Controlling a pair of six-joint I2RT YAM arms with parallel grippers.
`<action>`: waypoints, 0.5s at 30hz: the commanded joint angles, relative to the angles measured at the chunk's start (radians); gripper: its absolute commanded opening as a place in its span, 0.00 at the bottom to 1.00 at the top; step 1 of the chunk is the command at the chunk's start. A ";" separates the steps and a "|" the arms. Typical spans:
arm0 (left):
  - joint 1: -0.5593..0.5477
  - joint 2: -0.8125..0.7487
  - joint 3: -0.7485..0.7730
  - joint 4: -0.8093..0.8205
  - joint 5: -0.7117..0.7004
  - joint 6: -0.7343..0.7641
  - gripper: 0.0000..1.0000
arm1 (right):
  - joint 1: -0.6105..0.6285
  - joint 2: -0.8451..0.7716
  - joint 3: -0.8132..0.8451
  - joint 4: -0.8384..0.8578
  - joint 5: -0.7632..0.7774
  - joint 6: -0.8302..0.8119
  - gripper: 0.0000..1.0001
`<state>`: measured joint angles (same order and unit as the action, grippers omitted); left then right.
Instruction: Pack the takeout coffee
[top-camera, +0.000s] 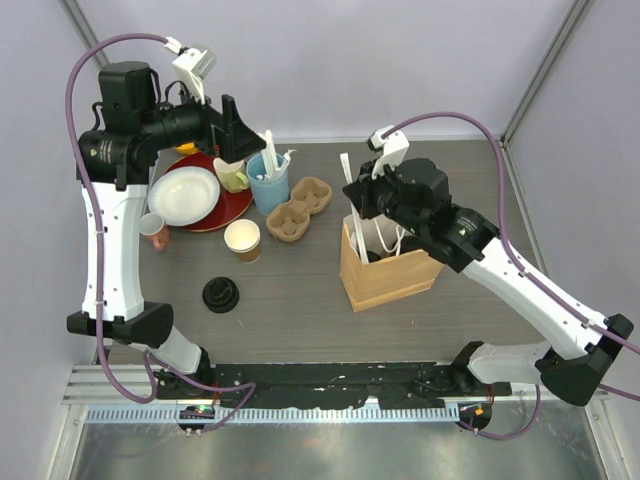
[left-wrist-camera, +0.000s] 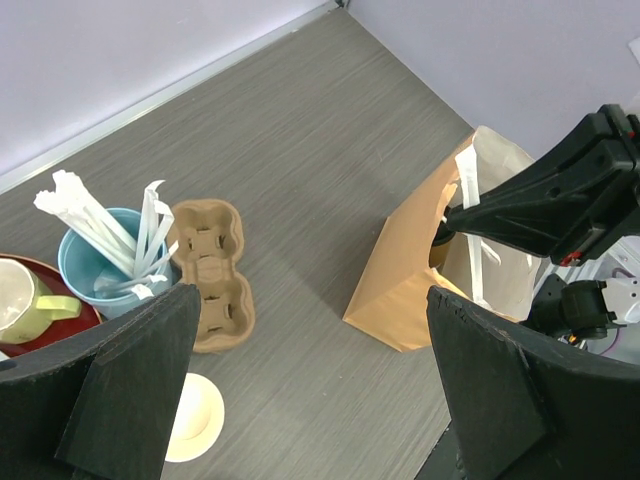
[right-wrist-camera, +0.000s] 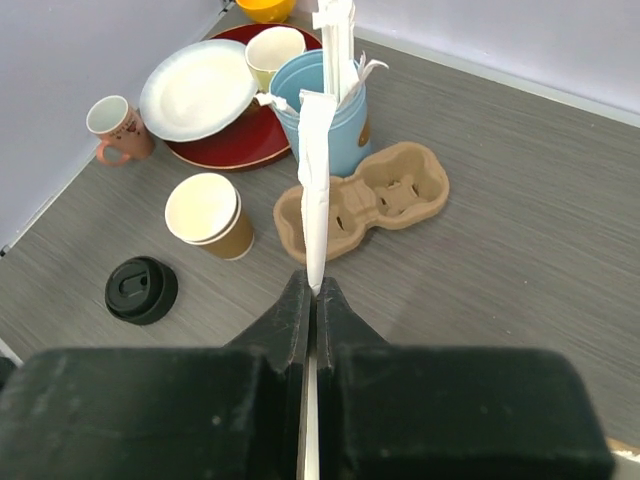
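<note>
My right fingers (right-wrist-camera: 288, 325) pinch shut on a white paper-wrapped stick (right-wrist-camera: 315, 180) over the tan paper bag (top-camera: 392, 278), likely for dropping in.
My left fingers (left-wrist-camera: 130, 375) gape wide, empty; the brown kraft paper cup (top-camera: 243, 240) stands unlidded on the table (top-camera: 300, 320).

Brown paper cup (top-camera: 242, 240), cream inside; black lid (top-camera: 220, 295). Light blue cup (top-camera: 268, 183) of white sticks (left-wrist-camera: 95, 220). Tan pulp carrier (top-camera: 298, 208). White plate (top-camera: 184, 195) on dark red plate (top-camera: 235, 206). Yellow-green mug (top-camera: 232, 176). Small pinkish mug (top-camera: 154, 229), speckled print, white inside. Tan paper bag (top-camera: 385, 275), white handles. Grey wood-grain table (top-camera: 300, 320).
</note>
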<state>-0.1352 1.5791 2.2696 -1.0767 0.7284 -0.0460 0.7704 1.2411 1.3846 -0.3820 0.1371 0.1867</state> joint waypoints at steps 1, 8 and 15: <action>0.005 -0.025 0.004 0.054 0.029 -0.011 1.00 | -0.008 -0.112 -0.071 0.103 0.028 -0.026 0.01; 0.005 -0.016 0.002 0.073 0.049 -0.022 1.00 | -0.016 -0.154 -0.148 0.083 -0.207 -0.020 0.19; 0.005 -0.014 -0.001 0.070 0.057 -0.017 1.00 | -0.017 -0.255 -0.193 0.045 -0.102 -0.035 0.62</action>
<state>-0.1352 1.5791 2.2696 -1.0466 0.7563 -0.0498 0.7563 1.0550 1.1984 -0.3634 -0.0101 0.1612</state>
